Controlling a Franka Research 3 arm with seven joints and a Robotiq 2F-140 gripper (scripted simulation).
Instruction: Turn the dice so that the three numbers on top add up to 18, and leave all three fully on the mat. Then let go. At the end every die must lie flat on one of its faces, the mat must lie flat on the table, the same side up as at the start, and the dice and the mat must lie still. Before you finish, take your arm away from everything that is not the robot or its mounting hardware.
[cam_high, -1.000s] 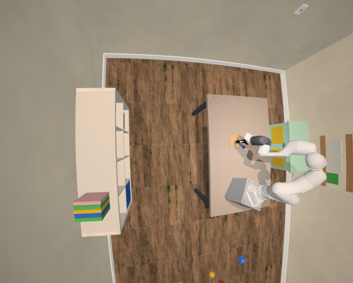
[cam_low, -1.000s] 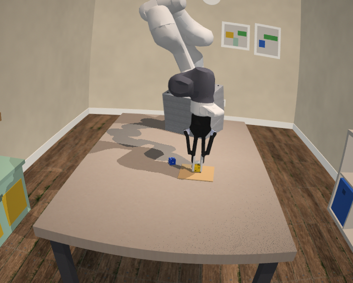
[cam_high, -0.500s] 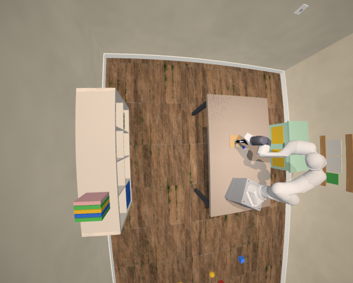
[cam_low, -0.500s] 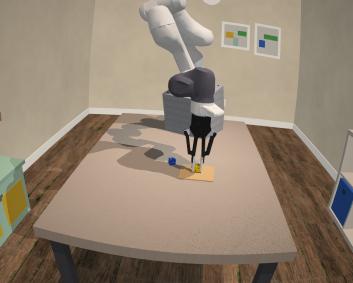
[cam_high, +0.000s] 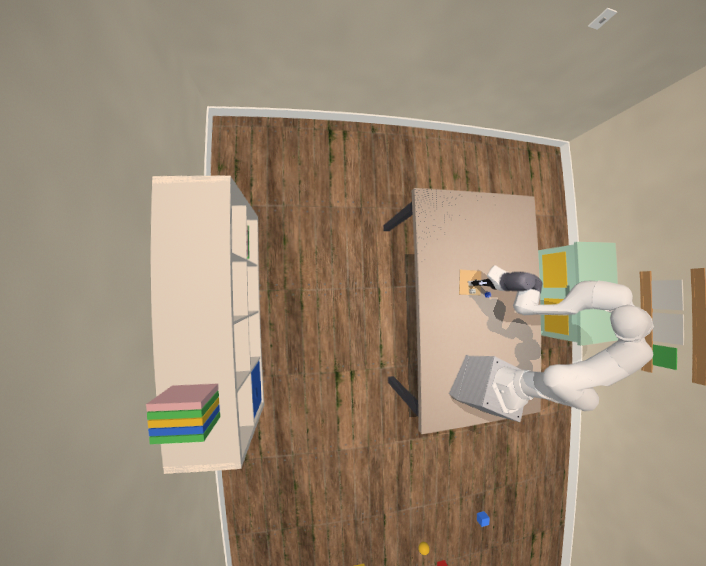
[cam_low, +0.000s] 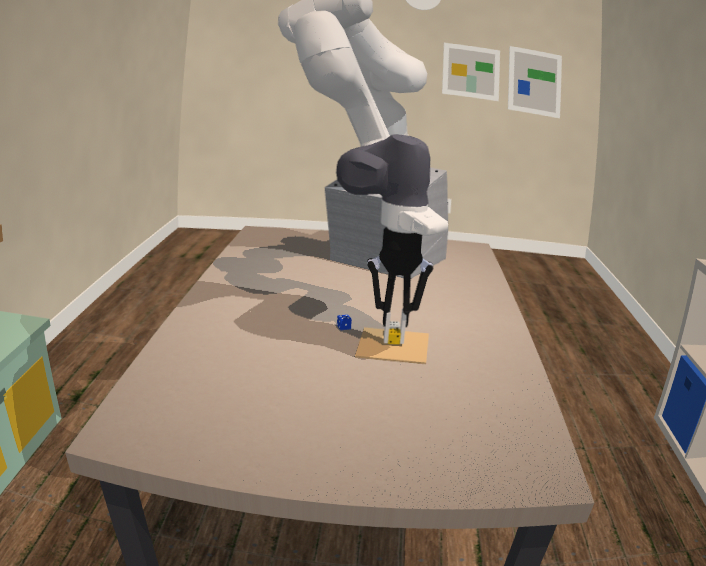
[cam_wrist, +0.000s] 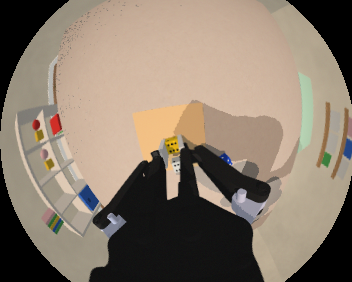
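The black pincer (cam_high: 472, 284) (cam_low: 394, 340) (cam_wrist: 172, 143) is narrowly open, its light fingertips grasping one yellow cubic die (cam_low: 394, 337) (cam_wrist: 172, 145) over the flat orange square mat (cam_high: 464, 280) (cam_low: 412, 350) (cam_wrist: 155, 124). One white cubic die (cam_low: 393, 324) (cam_wrist: 176, 165) sits just beside the yellow; its support cannot be determined. One blue cubic die (cam_high: 487, 294) (cam_low: 344, 321) (cam_wrist: 226, 159) lies off the mat, on the worktop (cam_high: 459, 341) (cam_low: 294, 412) (cam_wrist: 175, 65). Count: three dice, one mat.
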